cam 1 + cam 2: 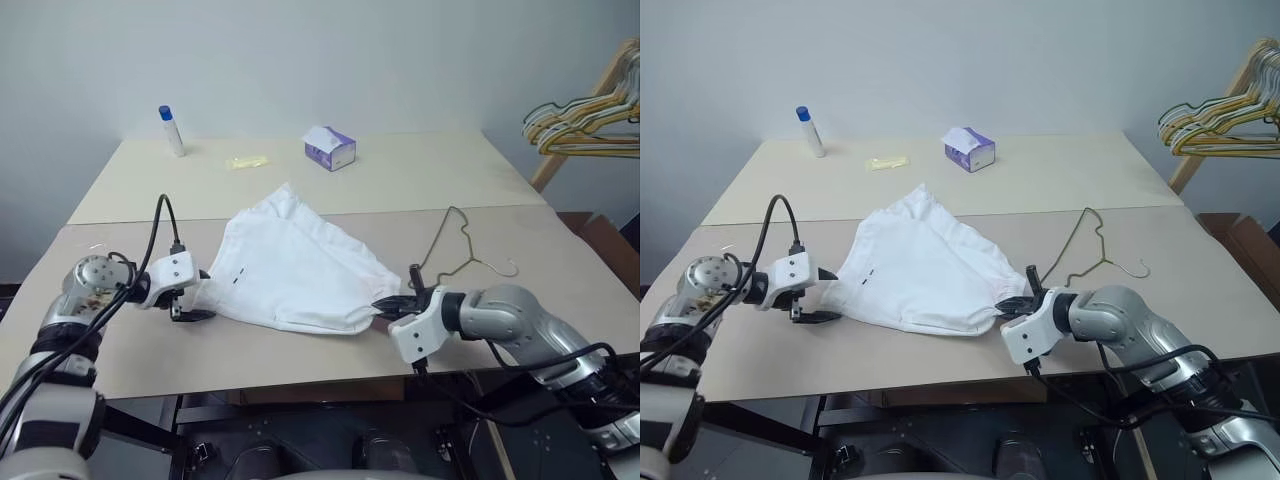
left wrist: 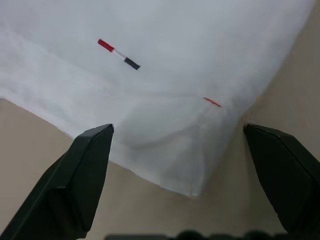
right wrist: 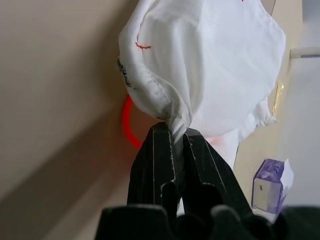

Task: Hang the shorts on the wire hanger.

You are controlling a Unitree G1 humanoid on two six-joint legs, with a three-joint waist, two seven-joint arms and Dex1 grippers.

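The shorts [image 1: 290, 270] are spread flat on the near part of the table [image 1: 420, 190], roughly in the middle between the two arms. Their long axis is seen to run from the far corner, near the seam between the two tabletops, toward the near right, where the fabric is bunched into a point. That near-right corner is pinched by the right gripper [image 1: 392, 307], whose black fingers are clenched tight on the cloth; a red loop [image 3: 128, 122] is visible beside the pinched fabric in the right wrist view. The left gripper [image 1: 192, 305] is held at the near left edge of the shorts with its fingers [image 2: 80, 180] spread wide, one on either side of a hem corner, nothing being grasped. A small red, white and dark tag [image 2: 119, 53] is seen on the fabric there.

The wire hanger [image 1: 462, 250] lies flat on the table just right of the shorts, its hook pointing to the right. A tissue box [image 1: 331, 149], a bottle [image 1: 171, 131] and a yellowish wrapper [image 1: 247, 162] stand well apart at the far side
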